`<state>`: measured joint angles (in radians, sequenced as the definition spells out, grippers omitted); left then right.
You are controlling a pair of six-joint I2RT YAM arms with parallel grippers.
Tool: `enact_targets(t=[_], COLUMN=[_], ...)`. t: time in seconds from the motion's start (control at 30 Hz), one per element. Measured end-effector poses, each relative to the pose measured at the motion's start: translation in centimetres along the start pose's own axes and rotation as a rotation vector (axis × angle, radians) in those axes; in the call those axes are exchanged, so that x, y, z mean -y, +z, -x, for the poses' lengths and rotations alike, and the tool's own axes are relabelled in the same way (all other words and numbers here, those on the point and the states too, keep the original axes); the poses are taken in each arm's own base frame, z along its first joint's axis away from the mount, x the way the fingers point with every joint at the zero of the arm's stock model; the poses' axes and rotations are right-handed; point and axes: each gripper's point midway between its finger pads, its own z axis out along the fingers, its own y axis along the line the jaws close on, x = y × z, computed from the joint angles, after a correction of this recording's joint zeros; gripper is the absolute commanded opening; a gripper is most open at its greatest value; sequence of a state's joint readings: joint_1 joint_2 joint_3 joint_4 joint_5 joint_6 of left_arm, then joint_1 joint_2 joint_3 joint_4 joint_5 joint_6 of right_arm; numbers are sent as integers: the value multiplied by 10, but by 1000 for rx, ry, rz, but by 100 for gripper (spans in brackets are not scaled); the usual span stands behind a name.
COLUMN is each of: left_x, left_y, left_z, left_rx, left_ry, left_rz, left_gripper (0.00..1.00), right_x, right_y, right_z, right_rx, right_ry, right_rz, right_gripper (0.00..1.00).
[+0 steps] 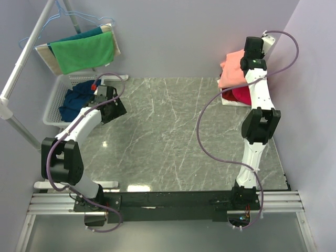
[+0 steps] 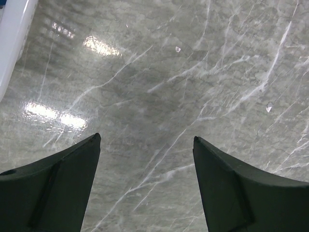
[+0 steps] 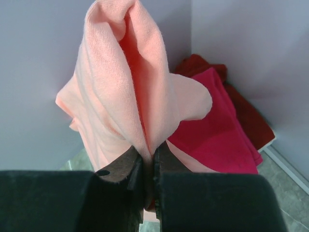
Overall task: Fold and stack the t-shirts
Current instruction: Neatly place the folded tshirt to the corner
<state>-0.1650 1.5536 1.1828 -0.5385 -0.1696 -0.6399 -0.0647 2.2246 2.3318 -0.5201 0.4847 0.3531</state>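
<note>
Salmon-orange t-shirt point(image 3: 130, 87) | hangs bunched over far right corner of desk point(image 1: 168, 136), above crimson-pink tee point(image 3: 217, 130) | right pincer point(image 3: 148, 162) pinching its fold | left pincer point(image 2: 146, 140) spread, empty | soft, light, limp; likely best held at shoulders or hem

A grey marbled table point(image 1: 173, 136) fills the middle, with pale lilac walls point(image 1: 184, 37) closing it at twelve and three o'clock. A white clothes rack point(image 1: 26, 52) stands at ten. Bright glare point(image 2: 101, 47) shines on the tabletop.
</note>
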Motion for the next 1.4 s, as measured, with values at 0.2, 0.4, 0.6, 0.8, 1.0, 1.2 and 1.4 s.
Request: enact_targets(t=[0.2,0.4,0.6,0.8,1.0,1.2,1.4], left_x=[0,2,2,1,1,0,-1], left_y=[0,3,7,8,8,8,8], left_z=[1,1,0,-1,-1,-1,-2], left_rx=[1,-2,-9,-12,-12,-12,-14], left_ry=[-4,-7,-5,-4,3,15,23], left_rz=[0,1,6,8,10,12,13], left_gripper=[82,82,82,82,82,82,83], right_x=[8,9,-31,-79,-93,-76,-52], right_y=[-3,-2,-13,-31,-35,-27,-17], right_z=[11,8,10,2,-7,-15,-25], right_rx=[32,37,1,-16,-29,-44,-45], right_ry=[42,58,43,17,9,10,18], right_rz=[-32,-30,168,357,373,284,152], right_gripper=[0,0,0,0,0,0,0])
